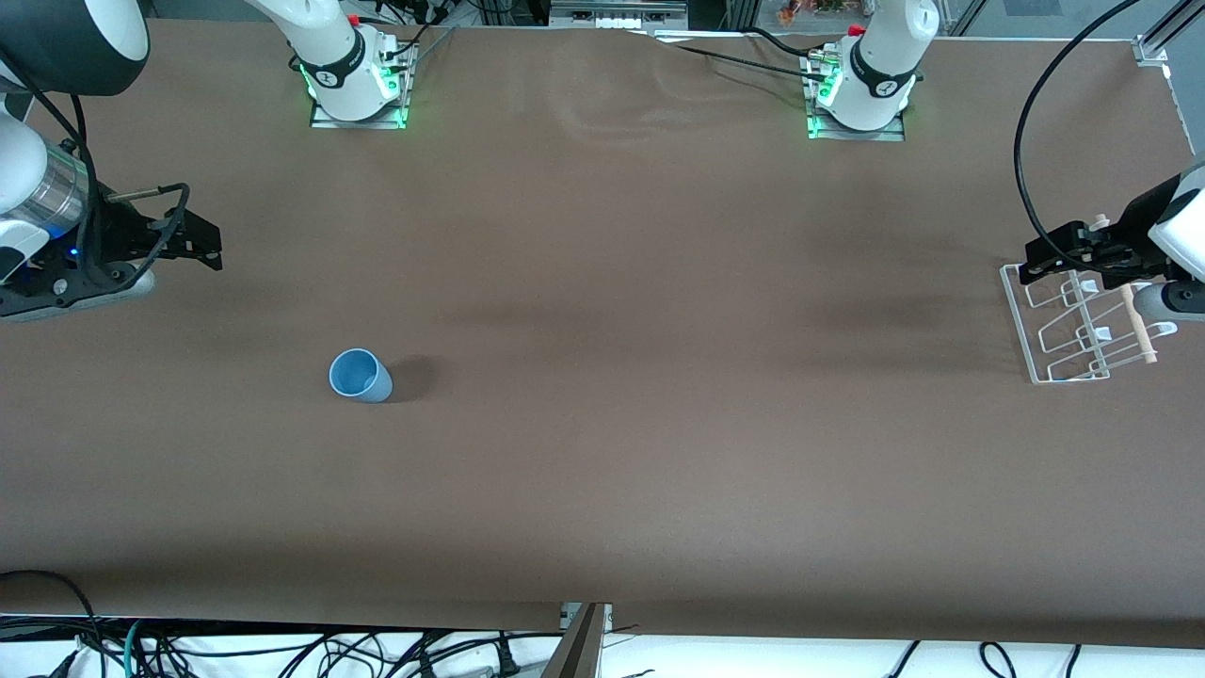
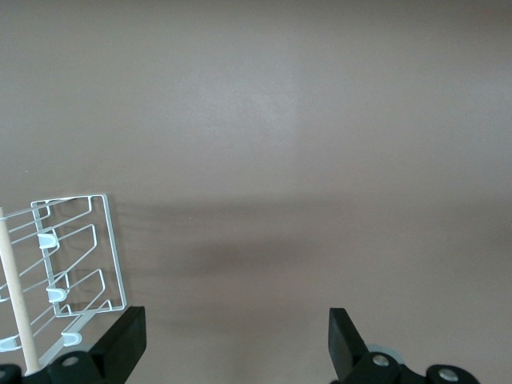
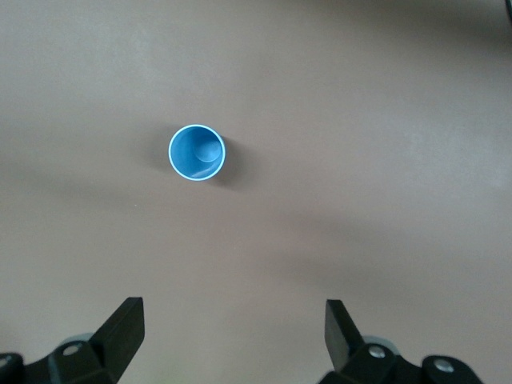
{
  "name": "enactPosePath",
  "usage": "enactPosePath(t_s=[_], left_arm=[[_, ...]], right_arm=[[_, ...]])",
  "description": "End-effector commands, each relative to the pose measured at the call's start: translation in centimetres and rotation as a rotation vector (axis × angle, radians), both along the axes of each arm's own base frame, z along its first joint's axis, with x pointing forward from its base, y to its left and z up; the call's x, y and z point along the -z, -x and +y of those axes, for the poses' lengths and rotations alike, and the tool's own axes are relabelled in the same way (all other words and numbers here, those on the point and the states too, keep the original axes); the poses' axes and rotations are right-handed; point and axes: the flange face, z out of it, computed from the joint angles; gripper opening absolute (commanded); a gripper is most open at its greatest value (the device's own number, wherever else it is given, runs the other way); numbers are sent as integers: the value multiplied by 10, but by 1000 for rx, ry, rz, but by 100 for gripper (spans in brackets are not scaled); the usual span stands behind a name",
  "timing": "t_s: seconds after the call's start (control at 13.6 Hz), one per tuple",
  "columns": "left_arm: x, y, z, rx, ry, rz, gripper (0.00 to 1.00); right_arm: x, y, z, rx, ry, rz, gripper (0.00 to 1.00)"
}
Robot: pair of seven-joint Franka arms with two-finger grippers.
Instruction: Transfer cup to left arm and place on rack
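Note:
A light-blue cup stands upright on the brown table toward the right arm's end; the right wrist view shows the cup from above, empty. My right gripper hangs open in the air at that end of the table, well apart from the cup, nothing between its fingers. The white wire rack with its pale wooden dowel lies at the left arm's end; the left wrist view shows the rack. My left gripper hovers open over the rack's edge, empty.
Both arm bases stand along the table edge farthest from the front camera. A black cable loops above the table near the left arm. Cables lie below the table's front edge.

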Motion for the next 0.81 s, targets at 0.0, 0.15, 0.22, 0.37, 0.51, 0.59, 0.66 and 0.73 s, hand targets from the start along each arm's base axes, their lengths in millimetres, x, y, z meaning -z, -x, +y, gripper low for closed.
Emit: enactPosePath(t_s=[0.0,0.15,0.22,0.37,0.51,0.59,0.66,0.73], left_arm=[[-6,-4,-3,21,-8,-6,100],[-6,-4,-5,24,-8,-6,100],[-6,-4,-6,24,-8,-6,100],[-6,-4,-5,22,-8,-6,100],[-6,-4,-1,18,-6,-7,100],[-6,-4,2,15,-1,-7,100],[-6,-4,5,9,2,-7,100],[-6,-4,4,9,1,-7,100]], right_arm=[[-12,13,5,-18,-13,4,100],[-14,12,4,-19,-14,4,100],[-13,11,4,-18,-15,8,100],[-12,12,3,-13,-20,11,100],[-12,12,2,-3,-23,13,100],[-11,11,2,-3,-22,12,100],[-10,10,0,-5,-24,11,100],[-8,9,-1,-14,-24,13,100]])
